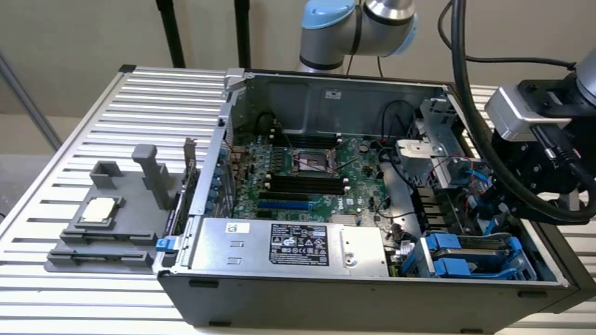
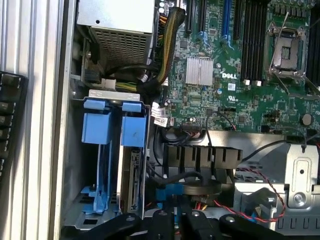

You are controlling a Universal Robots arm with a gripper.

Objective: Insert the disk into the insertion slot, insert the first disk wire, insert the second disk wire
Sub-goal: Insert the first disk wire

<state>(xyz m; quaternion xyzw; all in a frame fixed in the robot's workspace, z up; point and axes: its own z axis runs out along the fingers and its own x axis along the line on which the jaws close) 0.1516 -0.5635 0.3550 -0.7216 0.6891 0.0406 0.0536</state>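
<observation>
Starting at the exterior view's left, a grey holder sits on the slatted table beside the open computer case. The disk sits inside the drive bay. The gripper hovers near it, nearly shut.
</observation>
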